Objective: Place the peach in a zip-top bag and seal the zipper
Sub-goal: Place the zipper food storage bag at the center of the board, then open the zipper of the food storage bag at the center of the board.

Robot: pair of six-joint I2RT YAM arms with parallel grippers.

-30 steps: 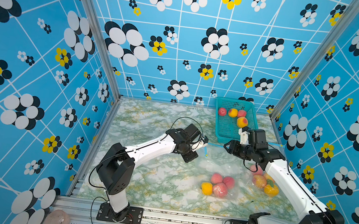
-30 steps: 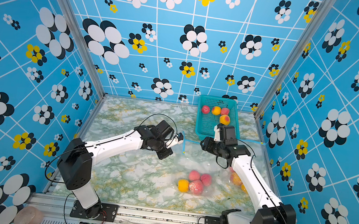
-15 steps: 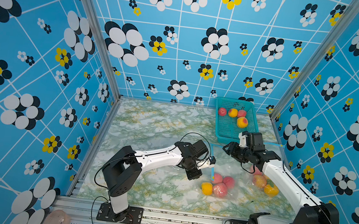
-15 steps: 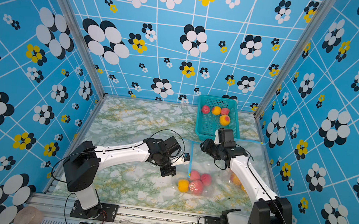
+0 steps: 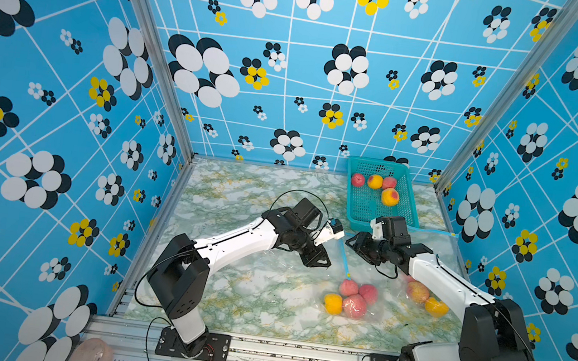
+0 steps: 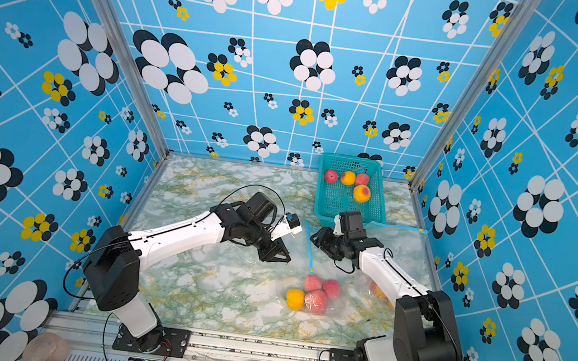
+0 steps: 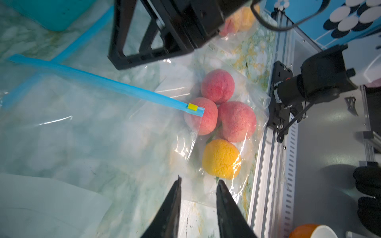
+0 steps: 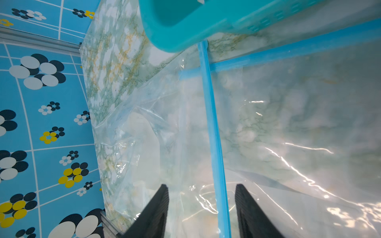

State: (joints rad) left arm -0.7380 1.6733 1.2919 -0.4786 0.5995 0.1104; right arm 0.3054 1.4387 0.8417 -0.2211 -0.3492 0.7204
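Pink and yellow peaches sit inside the clear zip-top bag near the marbled bench's front edge, its yellow slider at their end of the blue zipper strip, so sealing looks done. The left gripper hangs narrowly parted, empty; the right gripper stands half open astride the strip, pinching nothing. Room lies leftward, the teal mesh basket crowding the back right corner.

Blue flower-patterned walls, aluminium corner posts, green-white marbled tabletop, bright light, perhaps overhead
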